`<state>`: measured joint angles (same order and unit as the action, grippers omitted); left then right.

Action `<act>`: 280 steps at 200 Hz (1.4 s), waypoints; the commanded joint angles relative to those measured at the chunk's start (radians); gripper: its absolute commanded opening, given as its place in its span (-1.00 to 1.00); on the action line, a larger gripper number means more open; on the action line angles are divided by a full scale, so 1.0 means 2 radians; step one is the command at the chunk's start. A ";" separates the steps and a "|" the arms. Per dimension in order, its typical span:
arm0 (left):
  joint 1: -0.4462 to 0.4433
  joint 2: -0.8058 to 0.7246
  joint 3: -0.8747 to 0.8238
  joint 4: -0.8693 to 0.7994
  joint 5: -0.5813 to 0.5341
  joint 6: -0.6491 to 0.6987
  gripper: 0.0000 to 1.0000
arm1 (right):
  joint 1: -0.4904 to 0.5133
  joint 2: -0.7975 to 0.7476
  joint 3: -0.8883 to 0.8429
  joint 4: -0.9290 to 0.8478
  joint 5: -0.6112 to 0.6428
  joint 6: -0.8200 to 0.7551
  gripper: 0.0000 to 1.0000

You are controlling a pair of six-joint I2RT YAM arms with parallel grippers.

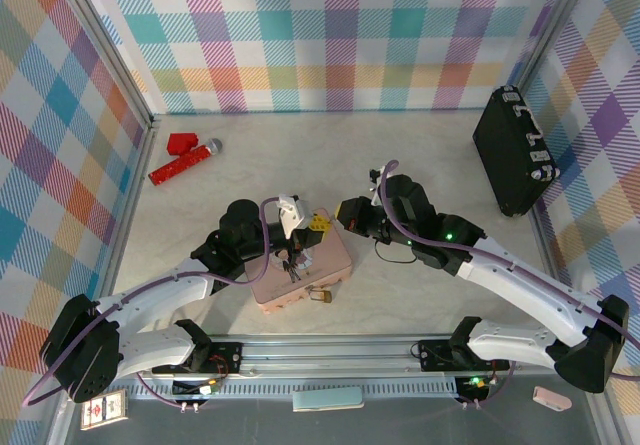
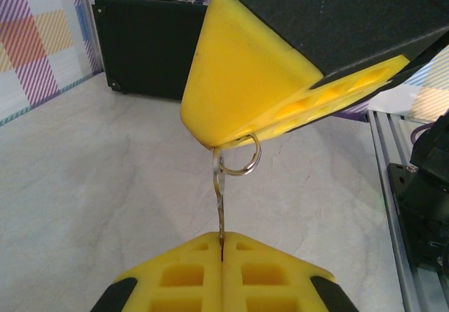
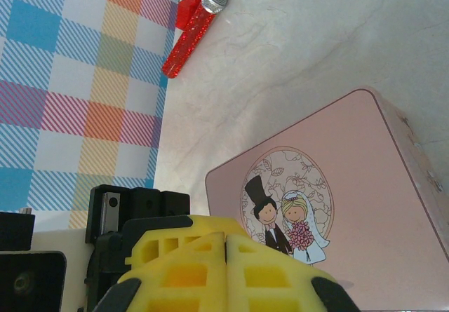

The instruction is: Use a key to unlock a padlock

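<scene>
Holding key [image 2: 220,207] by pink tin [image 1: 335,257].
L gripper [image 2: 222,252] squeezes key, standing up-down; R gripper [image 3: 225,256] pinches its ring [image 2: 257,156]; padlock [image 1: 320,294] lower mid-frame, nearer L.

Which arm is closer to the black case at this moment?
Right. The right arm reaches in just left of the black case. The left arm is farther away, on the other side of the pink tin.
</scene>
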<state>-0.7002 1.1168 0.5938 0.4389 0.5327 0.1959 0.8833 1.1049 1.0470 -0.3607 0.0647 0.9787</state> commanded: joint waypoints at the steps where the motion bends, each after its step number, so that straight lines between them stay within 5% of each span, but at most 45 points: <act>1: -0.007 -0.012 0.019 -0.004 -0.006 0.008 -0.91 | -0.001 0.006 -0.007 -0.008 0.008 -0.004 -1.00; 29: -0.007 -0.010 0.027 -0.029 -0.018 0.021 -0.97 | 0.000 0.012 -0.005 -0.008 0.005 -0.005 -1.00; 100: -0.007 -0.016 0.031 -0.075 -0.050 0.058 -1.00 | -0.001 0.020 0.005 -0.028 0.015 -0.006 -0.46; 140: -0.008 -0.012 0.037 -0.092 -0.065 0.075 -1.00 | -0.015 0.014 0.006 -0.043 0.014 -0.003 -0.40; 280: -0.088 0.130 0.204 -0.316 -0.273 0.277 -1.00 | -0.200 -0.084 -0.154 0.050 -0.191 0.113 -0.41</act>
<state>-0.8375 1.3434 0.9421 -0.0929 0.0994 0.6266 0.5213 0.9684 0.7788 -0.3431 -0.2092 1.1316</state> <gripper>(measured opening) 0.057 0.298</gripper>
